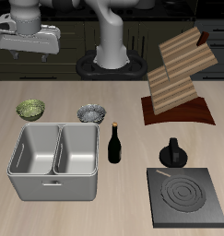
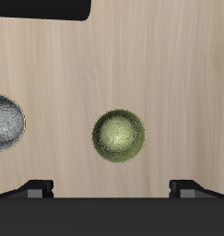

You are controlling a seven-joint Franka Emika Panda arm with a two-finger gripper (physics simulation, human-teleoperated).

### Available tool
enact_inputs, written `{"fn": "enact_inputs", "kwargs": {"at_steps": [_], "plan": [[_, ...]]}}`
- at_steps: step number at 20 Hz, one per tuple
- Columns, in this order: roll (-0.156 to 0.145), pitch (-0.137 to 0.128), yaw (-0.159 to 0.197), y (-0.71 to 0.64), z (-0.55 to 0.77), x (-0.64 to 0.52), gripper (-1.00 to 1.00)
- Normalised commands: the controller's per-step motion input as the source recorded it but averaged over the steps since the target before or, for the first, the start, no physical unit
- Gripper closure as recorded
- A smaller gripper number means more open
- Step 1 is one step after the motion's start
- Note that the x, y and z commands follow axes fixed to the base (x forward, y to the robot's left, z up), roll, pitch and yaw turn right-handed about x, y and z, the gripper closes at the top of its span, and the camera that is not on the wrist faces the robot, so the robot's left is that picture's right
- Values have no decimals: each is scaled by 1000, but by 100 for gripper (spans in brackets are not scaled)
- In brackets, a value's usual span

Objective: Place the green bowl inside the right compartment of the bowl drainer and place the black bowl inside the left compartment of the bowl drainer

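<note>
While hovering wide open and empty at upper left, gripper [image 1: 27, 51] overlooking green bowl [image 1: 31, 110], black bowl [image 1: 92, 113], bowl drainer [image 1: 54, 164].

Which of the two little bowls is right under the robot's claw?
The green bowl, olive with a yellowish inside, sits centred under the gripper. The black bowl, speckled silvery, lies off to one side.

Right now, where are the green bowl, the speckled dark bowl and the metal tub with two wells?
green bowl [image 2: 119, 135], wrist view: middle of its mottled inside.
black bowl [image 1: 92, 113], exterior view: its speckled inside.
bowl drainer [image 1: 56, 150], exterior view: its middle wall.
</note>
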Motion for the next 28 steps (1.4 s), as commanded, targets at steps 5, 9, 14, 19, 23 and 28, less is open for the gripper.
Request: {"fn": "enact_inputs", "kwargs": {"at_steps": [5, 9, 14, 19, 23, 28], "plan": [[-11, -6, 9, -17, -90, 25, -100], [-28, -13, 30, 28, -246, 124, -100], [10, 51, 0, 71, -444, 78, -100], [14, 71, -15, 64, -582, 110, -100], [-4, 11, -2, 86, -439, -3, -100], [2, 41, -40, 35, -460, 9, -100]]}}
